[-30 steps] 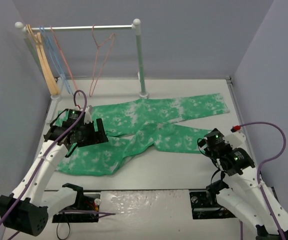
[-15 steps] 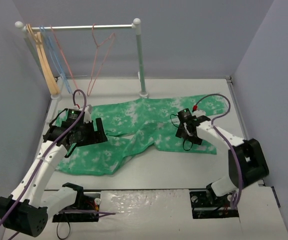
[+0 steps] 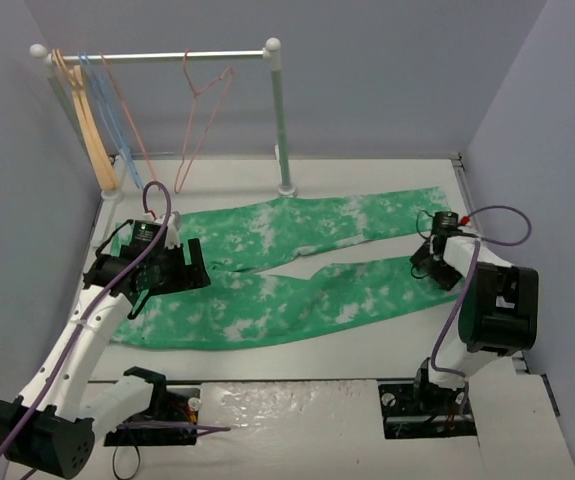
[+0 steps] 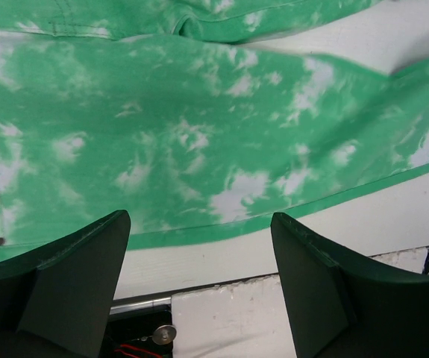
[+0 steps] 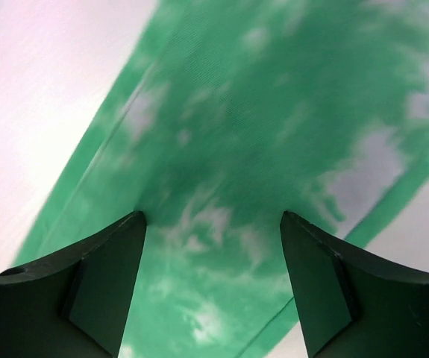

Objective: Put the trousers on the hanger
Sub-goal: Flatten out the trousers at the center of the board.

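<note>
Here, in the overhead view, the green cloth trousers mottled with white tie-dye blotches (image 3: 287,270) lie flat across the middle of the pale grey surface (image 3: 367,350). The waist is toward the left edge and the two legs run toward the right edge. The thin pink-salmon wire hanger (image 3: 207,125) hangs from the white rail (image 3: 167,55) along the far edge, well apart from the garment. A tan wooden hanger (image 3: 92,130) and light blue wire hangers (image 3: 107,110) hang at the far left corner. The left gripper (image 3: 192,265) hovers over the waist end, and the right gripper (image 3: 425,265) is at the cuff of the near leg.

In the left wrist view, the left gripper (image 4: 199,220) has its fingers spread wide with nothing between them. The trousers (image 4: 199,134) lie below it, and their hem runs along bare surface (image 4: 289,246).

In the right wrist view, the right gripper (image 5: 213,216) is likewise spread and empty. It sits low over the blurred leg cloth (image 5: 259,134), with bare surface (image 5: 42,89) beside it.

The step in hand appears to be laying out the garment, as the hanger is untouched. The next move probably calls for closing on the cloth to bring the legs together, or for fetching the hanger from the rail. Its slender wire will demand a precise pinch.
</note>
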### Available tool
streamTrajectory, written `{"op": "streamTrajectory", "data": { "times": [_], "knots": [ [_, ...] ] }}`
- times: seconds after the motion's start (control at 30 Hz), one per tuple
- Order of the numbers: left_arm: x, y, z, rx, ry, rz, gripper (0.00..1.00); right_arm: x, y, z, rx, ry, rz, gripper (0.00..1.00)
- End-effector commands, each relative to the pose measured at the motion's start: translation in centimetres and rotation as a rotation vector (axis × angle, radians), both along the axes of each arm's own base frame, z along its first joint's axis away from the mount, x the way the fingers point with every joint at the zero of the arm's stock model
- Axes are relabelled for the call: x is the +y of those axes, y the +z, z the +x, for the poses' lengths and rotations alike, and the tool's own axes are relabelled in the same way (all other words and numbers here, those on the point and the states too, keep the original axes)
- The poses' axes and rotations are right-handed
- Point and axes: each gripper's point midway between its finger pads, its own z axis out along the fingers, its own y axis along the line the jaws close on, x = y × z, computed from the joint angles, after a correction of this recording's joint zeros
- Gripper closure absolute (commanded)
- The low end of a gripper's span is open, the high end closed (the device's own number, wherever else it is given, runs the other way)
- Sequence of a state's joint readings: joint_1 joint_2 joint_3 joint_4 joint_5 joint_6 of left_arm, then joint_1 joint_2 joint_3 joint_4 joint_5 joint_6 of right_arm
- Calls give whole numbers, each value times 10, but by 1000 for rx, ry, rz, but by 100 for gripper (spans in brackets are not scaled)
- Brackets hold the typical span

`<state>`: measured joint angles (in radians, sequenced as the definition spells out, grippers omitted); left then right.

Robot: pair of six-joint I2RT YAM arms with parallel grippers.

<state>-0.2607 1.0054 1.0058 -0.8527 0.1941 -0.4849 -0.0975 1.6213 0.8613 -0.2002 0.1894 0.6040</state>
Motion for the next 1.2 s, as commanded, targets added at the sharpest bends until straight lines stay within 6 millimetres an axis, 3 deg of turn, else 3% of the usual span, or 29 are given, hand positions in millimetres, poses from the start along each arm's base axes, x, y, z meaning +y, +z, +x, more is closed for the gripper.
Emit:
{"op": "streamTrajectory", "data": {
  "times": [0.0,0.07,0.13,0.23,0.3,0.4,0.5,0.63,0.73,0.87,1.0,1.17],
  "knots": [
    [4,20,5,-62,-1,14,27,-70,39,-37,7,-175,-149,29],
    [6,20,4,-60,1,23,27,-82,71,-31,-50,-167,-210,29],
    [8,18,5,-57,8,34,26,-69,95,-15,-134,-105,-199,29],
    [10,12,7,-46,16,48,26,-23,115,10,-220,50,-146,29],
    [11,6,9,-30,29,59,27,21,109,20,-227,171,-56,29],
    [13,-2,12,-16,59,62,26,67,83,13,-191,255,66,28],
    [12,-11,19,-10,85,58,27,87,59,-1,-174,275,133,28],
    [10,-19,28,3,109,53,27,85,34,-14,-121,274,132,28],
    [14,-14,39,-16,125,81,27,81,41,-1,-131,313,98,28],
    [27,3,73,-67,190,100,26,67,77,53,-208,371,60,29],
    [46,21,105,-117,284,81,26,20,111,114,-284,345,-20,30],
    [82,35,129,-173,416,90,26,0,130,179,-322,410,-114,29]
  ]
}}
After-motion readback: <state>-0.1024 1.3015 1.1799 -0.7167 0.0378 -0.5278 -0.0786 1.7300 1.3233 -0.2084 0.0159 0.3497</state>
